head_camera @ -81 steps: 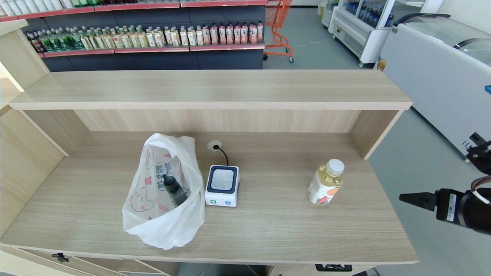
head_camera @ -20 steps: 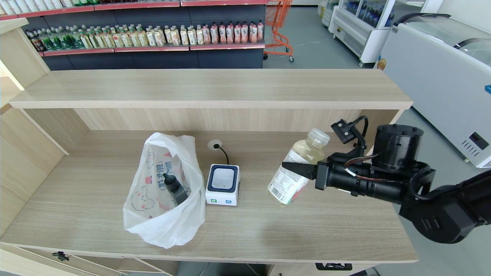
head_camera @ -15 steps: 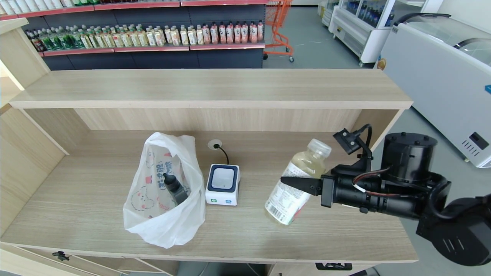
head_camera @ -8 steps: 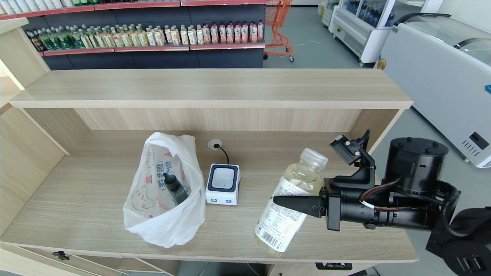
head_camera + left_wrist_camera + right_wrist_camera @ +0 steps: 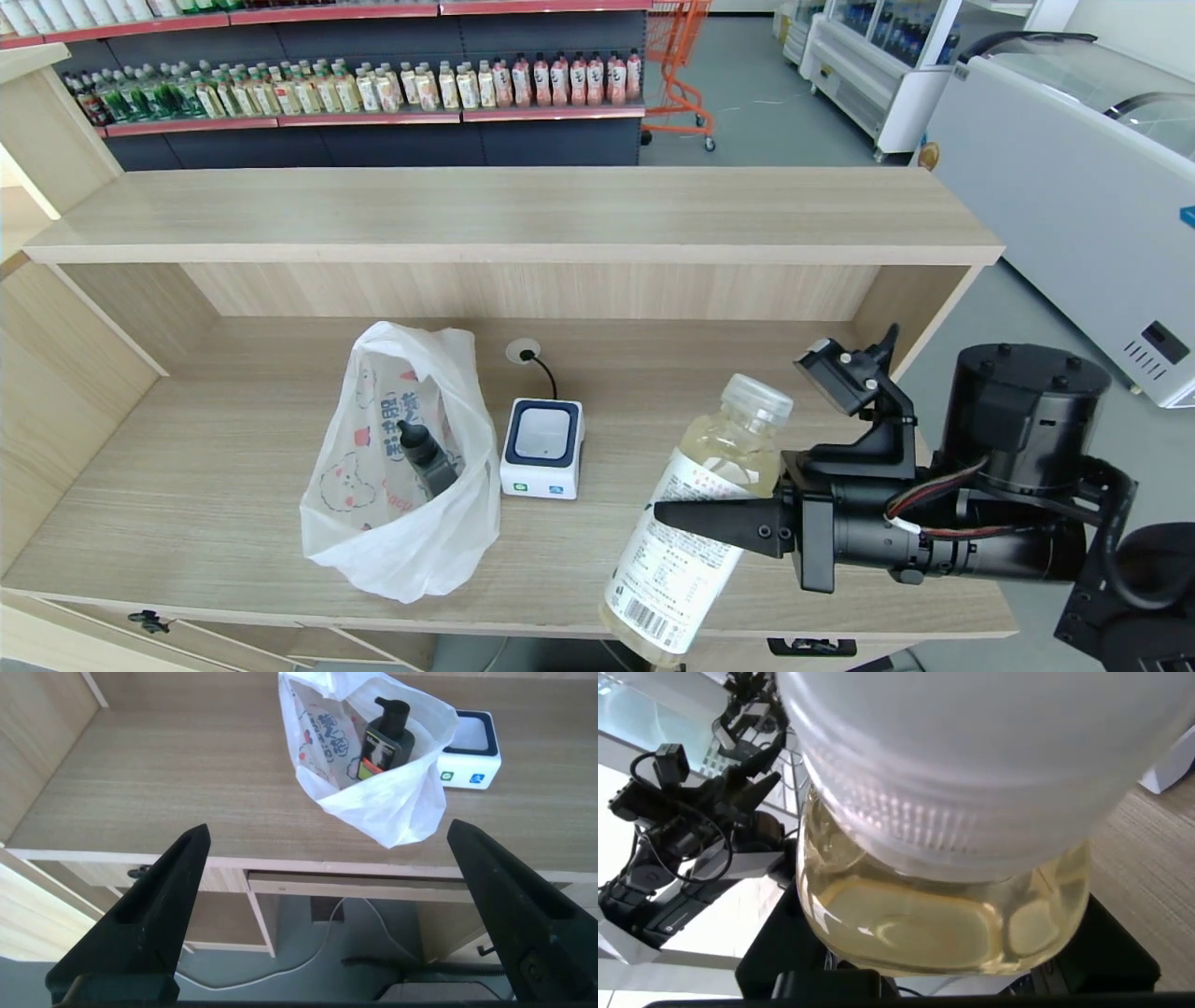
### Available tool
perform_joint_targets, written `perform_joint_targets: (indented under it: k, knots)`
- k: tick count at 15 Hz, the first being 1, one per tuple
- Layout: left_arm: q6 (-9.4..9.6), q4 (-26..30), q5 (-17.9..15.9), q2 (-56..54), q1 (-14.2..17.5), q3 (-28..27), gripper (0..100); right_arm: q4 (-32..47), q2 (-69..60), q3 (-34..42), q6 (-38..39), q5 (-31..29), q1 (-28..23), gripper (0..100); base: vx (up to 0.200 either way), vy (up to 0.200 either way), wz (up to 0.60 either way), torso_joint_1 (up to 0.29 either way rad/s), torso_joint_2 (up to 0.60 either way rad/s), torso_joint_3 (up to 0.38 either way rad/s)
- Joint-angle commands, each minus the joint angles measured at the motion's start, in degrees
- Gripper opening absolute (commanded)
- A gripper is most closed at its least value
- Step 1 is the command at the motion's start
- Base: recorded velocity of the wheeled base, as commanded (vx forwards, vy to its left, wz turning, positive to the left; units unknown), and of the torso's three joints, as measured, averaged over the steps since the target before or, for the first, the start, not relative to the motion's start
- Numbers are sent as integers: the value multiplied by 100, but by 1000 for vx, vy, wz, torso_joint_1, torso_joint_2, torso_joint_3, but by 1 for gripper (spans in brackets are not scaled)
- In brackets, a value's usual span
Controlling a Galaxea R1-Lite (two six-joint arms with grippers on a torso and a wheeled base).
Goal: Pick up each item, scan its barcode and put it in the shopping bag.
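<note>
Raised off the bench [image 5: 187, 485] and drawn nearer since earlier, the bottle [image 5: 695, 532] hangs tilted over the near edge. Our left tool [image 5: 327, 915] gapes wide, near-left. Beyond it sit the shopping bag [image 5: 373, 551], then the scanner [image 5: 541, 448]. Right of both, our right tool [image 5: 681, 511] clamps the bottle, cap far, barcode end near. We judge the scanner lies far-left of it.

the shopping bag [image 5: 397, 523] sits on the counter [image 5: 215, 485] just left of the scanner [image 5: 541, 450], a pump bottle [image 5: 425, 459] inside. right of the scanner, the right gripper [image 5: 709, 518] holds the bottle [image 5: 667, 579] over the near edge.
</note>
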Motion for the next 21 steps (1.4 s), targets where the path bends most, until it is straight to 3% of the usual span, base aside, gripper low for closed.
perform_joint_targets:
  k: [1,11,14,15,17,18,19,20,21]
  knots:
    - [-1,0,1,-2,4,0,100,-11,-53,45,-4,0,-25,0,0,0,0,0,0,0]
    - [-1,0,1,-2,4,0,100,-37,-255,168,-39,-228,-95,0,0,0,0,0,0,0]
    - [-1,0,1,-2,4,0,100,-20,-387,264,-408,-343,-165,0,0,0,0,0,0,0]
    - [-1,0,1,-2,4,0,100,-37,-405,256,-768,-457,-323,0,0,0,0,0,0,0]
    - [-1,0,1,-2,13,0,100,24,-405,247,-3018,-747,-1158,0,0,0,0,0,0,0]
    - [-1,0,1,-2,4,0,100,68,-361,300,-4460,-1125,-1844,0,0,0,0,0,0,0]
    - [-1,0,1,-2,4,0,100,51,-343,317,-4926,-1274,-2090,0,0,0,0,0,0,0]
    - [-1,0,1,-2,4,0,100,33,-343,326,-5892,-1450,-2740,0,0,0,0,0,0,0]
    - [-1,0,1,-2,13,0,100,16,-378,317,-6086,-1468,-2837,0,0,0,0,0,0,0]
